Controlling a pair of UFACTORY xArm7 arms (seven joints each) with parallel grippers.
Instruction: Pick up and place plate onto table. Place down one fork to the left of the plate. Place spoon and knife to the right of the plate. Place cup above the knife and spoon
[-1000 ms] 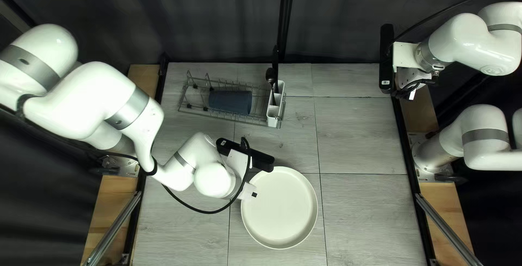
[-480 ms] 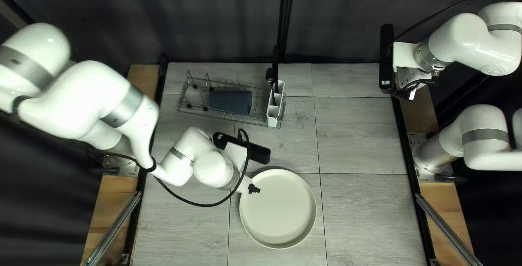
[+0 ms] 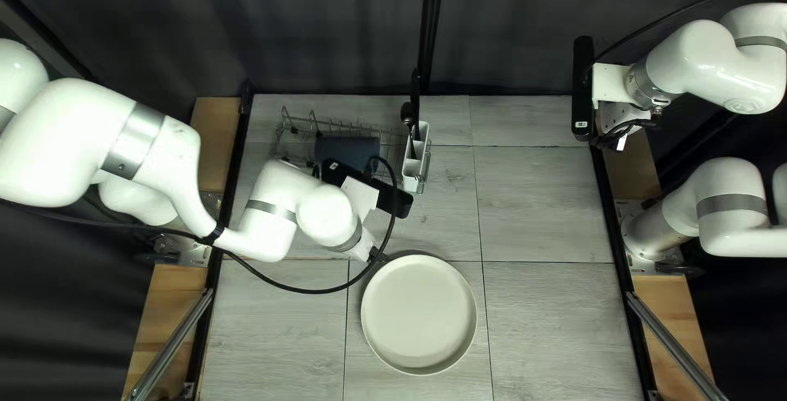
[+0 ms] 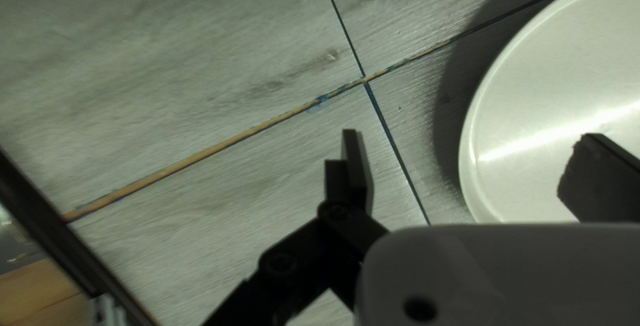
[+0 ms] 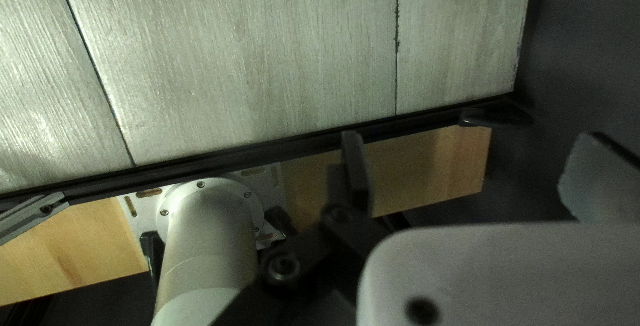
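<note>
The plate (image 3: 418, 315) lies flat on the bench (image 3: 545, 204); the cup (image 3: 348, 151) rests on its side in the wire rack (image 3: 297, 120). The left end effector (image 4: 469, 137) is spread and holds nothing, one finger beside the plate and the other appearing over it. The right end effector (image 5: 469, 137) is also spread and empty, near the bench edge. Caution: a low sideways move of the left arm may catch the plate rim and shift it. Insufficient clearance at the wrist camera (image 3: 392, 198) may disturb the cup or tip the cutlery holder (image 3: 412, 173). Gripping one utensil in the crowded holder may drag out another. The left arm hides part of the rack and cup in the top left view, and the plate is cut off in the left wrist view. The spoon (image 3: 407, 112) is discernible; the fork and knife cannot be positively identified.
</note>
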